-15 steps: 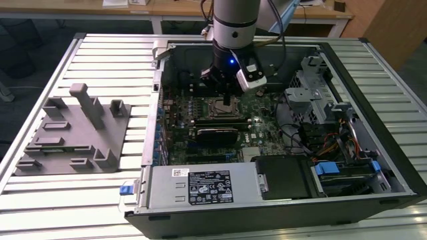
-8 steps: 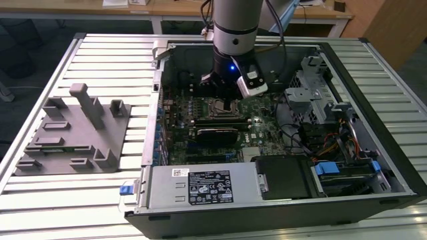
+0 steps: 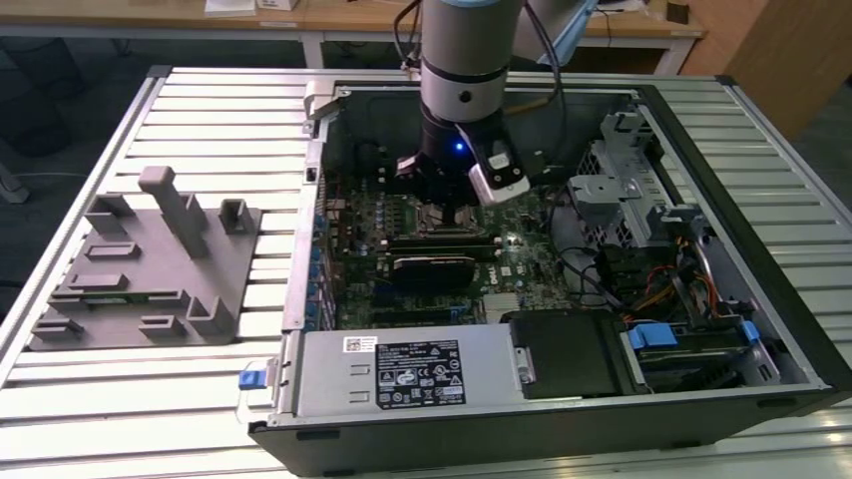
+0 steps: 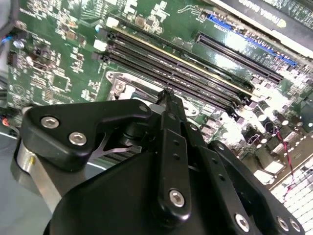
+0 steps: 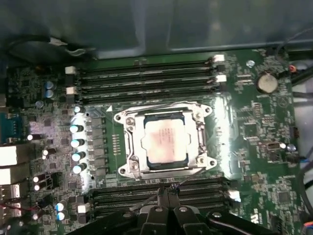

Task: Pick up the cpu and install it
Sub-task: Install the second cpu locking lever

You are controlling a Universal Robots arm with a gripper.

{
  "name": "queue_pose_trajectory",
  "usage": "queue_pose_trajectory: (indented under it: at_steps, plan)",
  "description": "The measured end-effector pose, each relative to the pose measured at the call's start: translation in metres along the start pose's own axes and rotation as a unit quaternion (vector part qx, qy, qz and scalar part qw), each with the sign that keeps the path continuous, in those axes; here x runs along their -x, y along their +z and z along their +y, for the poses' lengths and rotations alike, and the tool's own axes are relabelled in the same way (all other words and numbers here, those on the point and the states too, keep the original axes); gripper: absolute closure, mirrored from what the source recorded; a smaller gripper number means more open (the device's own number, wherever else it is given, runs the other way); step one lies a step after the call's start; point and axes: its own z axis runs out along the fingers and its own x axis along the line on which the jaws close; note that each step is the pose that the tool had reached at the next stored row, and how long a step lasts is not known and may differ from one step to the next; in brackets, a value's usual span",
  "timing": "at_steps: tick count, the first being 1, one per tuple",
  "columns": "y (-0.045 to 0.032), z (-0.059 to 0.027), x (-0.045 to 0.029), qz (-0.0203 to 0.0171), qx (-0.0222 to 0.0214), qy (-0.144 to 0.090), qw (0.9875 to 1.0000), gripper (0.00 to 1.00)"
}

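The pincer (image 4: pixel 167 98) is seen from behind its black linkage body, whose links carry silver screw heads. Its fingers (image 4: pixel 168 105) meet at a narrow tip with no visible gap, and nothing is seen between them. Beyond the tip lies the green motherboard (image 4: pixel 58 58). Long black memory slots (image 4: pixel 166 61) run across the board just past the tip. A metal socket bracket (image 4: pixel 120 88) sits beside the tip, partly hidden by the linkage.

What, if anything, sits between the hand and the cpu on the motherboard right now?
Nothing visible does. In the first wrist view the cpu lies bare inside the socket frame, its pale top uncovered. The hand hangs over the memory slots beside the socket, with only open board between them.
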Motion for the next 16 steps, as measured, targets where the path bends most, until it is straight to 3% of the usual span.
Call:
queue_pose_trajectory:
  at_steps: [11, 16]
  plan:
    - [0.0111, -0.0053, -0.0096, 0.0016, 0.0084, -0.007, 0.9999, 0.89]
    - [0.0144, -0.0088, -0.0148, 0.0022, 0.0154, -0.007, 0.9999, 0.89]
